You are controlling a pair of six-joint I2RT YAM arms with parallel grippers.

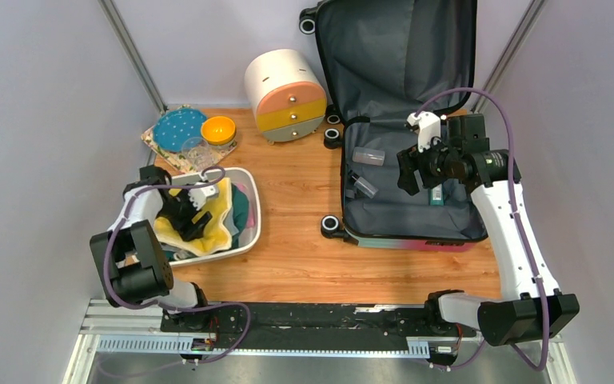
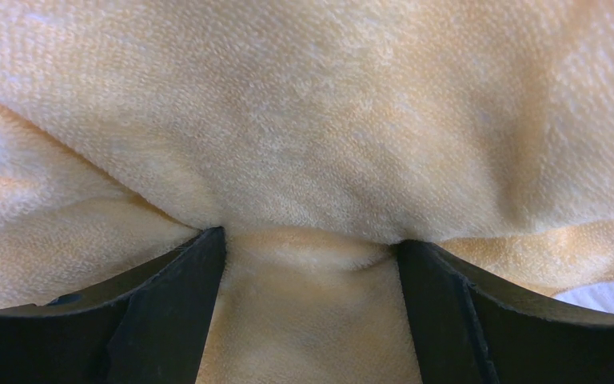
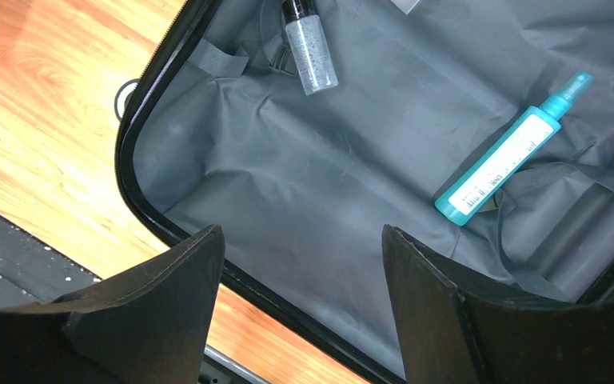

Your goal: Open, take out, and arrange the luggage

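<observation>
Evidently the opening is done: from above, the luggage (image 1: 392, 216) lies on the right of the wooden table (image 1: 304, 264), lid standing upright at the back and grey fabric lining exposed. Two clear bottles (image 1: 366, 156) and a teal spray bottle (image 1: 437, 194) lie inside, so unpacking looks only partly finished. The right gripper (image 1: 409, 172) hovers over the lower shell. The left gripper (image 1: 192, 212) is down in the white plastic basin (image 1: 253, 220), on a yellow towel (image 1: 216, 236).

The left wrist view shows soft, looped terry cloth, creased and bulging between dark fingers spread wide. They press into it but are not closed on it.

The right wrist view shows that hand's jaws also wide apart and empty, above wrinkled, matte lining. The spray bottle is a slim, smooth cylinder with a white label. One clear bottle, black-capped, lies near the rim.
</observation>
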